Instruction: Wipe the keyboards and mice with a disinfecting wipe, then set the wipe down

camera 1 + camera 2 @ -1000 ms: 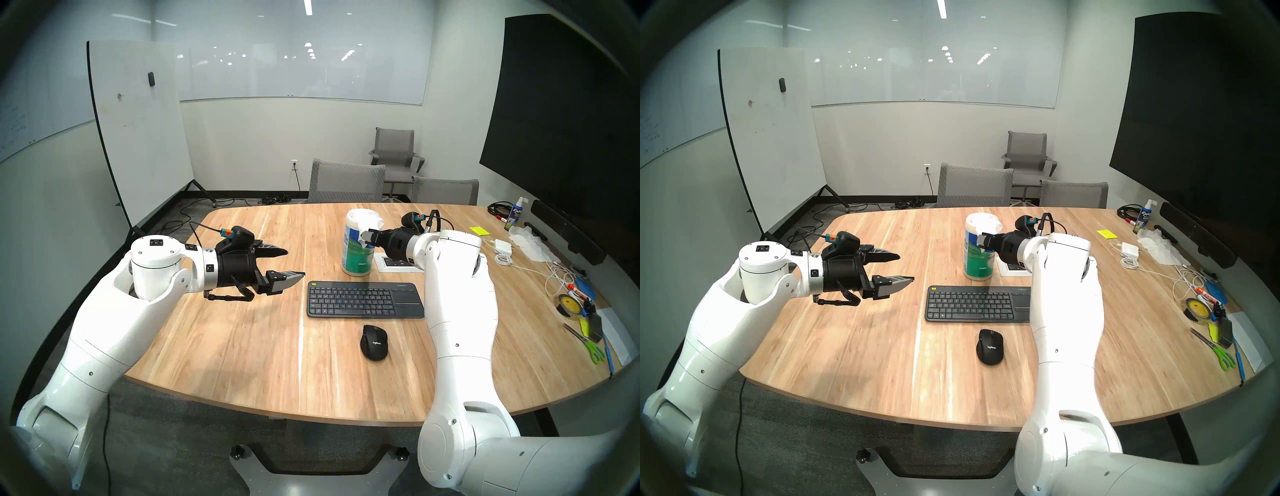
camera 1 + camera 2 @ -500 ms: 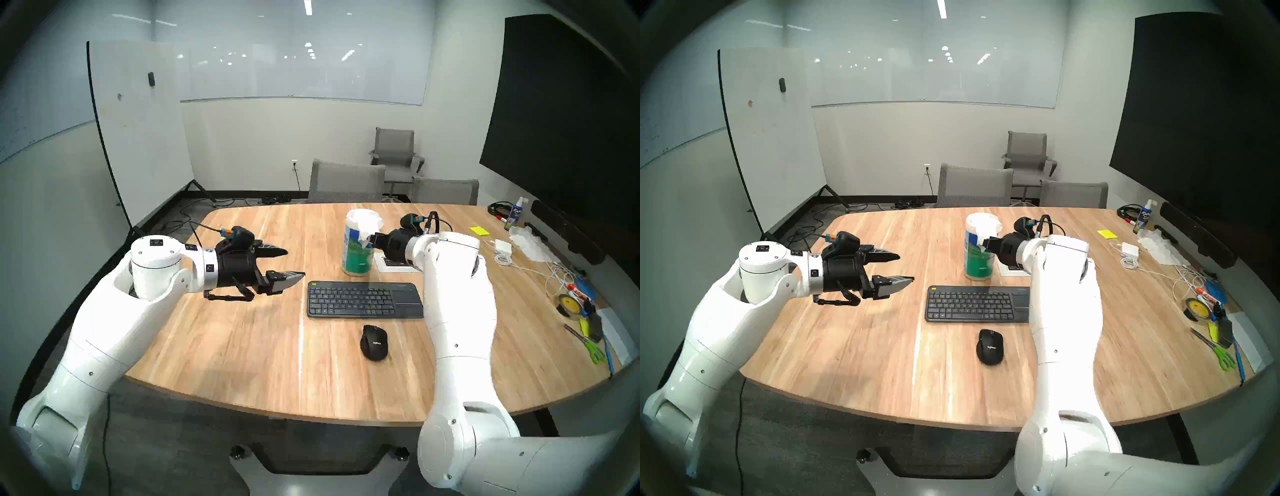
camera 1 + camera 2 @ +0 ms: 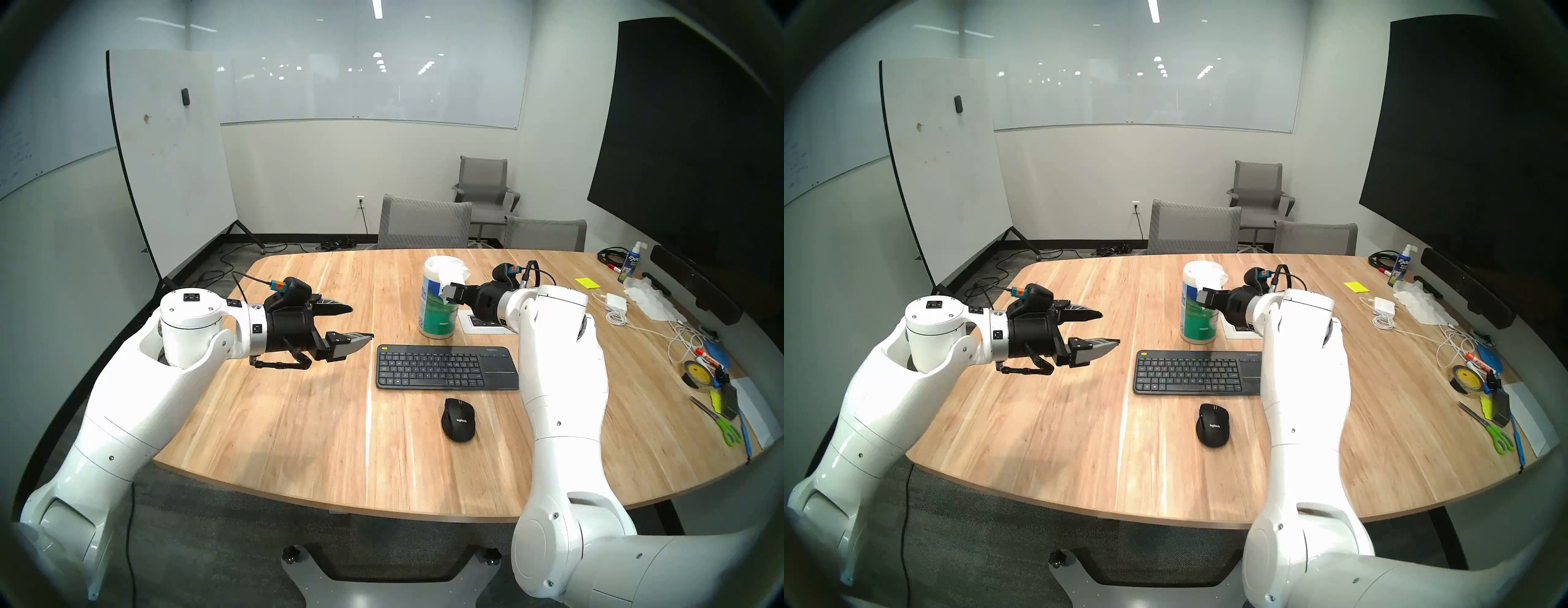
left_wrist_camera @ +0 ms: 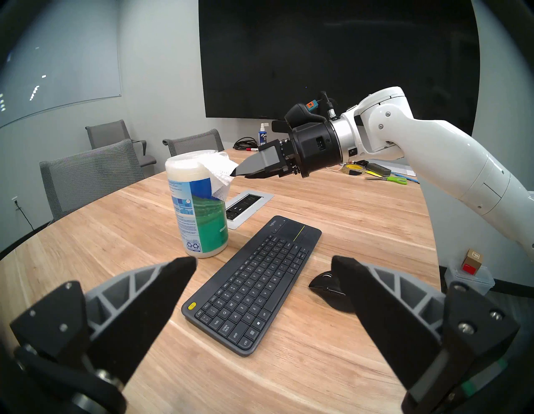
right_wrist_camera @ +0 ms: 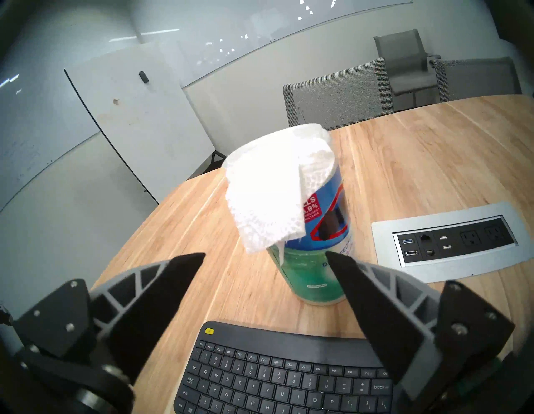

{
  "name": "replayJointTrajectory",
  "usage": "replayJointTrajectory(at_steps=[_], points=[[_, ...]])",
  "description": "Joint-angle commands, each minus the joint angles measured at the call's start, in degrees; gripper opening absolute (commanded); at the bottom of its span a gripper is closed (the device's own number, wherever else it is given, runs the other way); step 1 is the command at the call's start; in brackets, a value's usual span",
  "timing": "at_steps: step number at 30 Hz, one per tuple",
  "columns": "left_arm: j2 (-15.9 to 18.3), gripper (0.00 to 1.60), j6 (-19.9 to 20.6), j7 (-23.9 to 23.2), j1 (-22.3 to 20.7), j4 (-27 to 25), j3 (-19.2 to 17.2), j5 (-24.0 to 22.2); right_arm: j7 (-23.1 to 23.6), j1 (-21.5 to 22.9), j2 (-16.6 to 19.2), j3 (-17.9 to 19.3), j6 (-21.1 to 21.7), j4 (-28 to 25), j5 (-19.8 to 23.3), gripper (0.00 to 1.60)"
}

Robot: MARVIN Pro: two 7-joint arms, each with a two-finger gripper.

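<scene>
You see two glossy white arms [image 3: 140,399] of rounded segments, small dark screws dotting their joints. Each ends in a silver ring and black wrist housing, an orange-and-teal plug and black cable at its twelve o'clock. The left gripper [image 3: 362,322] and right gripper [image 5: 264,258] carry grey ribbed fingers [image 4: 135,277] with black tips.

A small meeting room with pale walls. A wooden table [image 3: 297,424] with rounded corners fills the middle, a silver socket panel [image 5: 450,240] set into its top. Three grey mesh chairs [image 3: 424,223] stand at the far side, one back in the corner. A rolling whiteboard [image 3: 169,161] leans at the left, a glass board [image 3: 369,85] spans the far wall, and a big dark screen [image 3: 687,140] hangs at the right. Cables [image 3: 335,243] lie on the grey carpet
</scene>
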Motion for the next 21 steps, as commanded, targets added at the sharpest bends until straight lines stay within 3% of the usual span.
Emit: replayJointTrajectory(at_steps=[1,21], points=[[0.1,1.60,-0.1,0.0,-0.4,-0.6,-0.4,-0.1,-1.0,3.5,-0.4,-0.2,-1.8,2.1,-0.1,1.60],[0.1,1.60,-0.1,0.0,-0.4,-0.6,-0.4,-0.1,-3.3,6.4,-1.4,0.4,-3.8,5.2,1.0,1.60]])
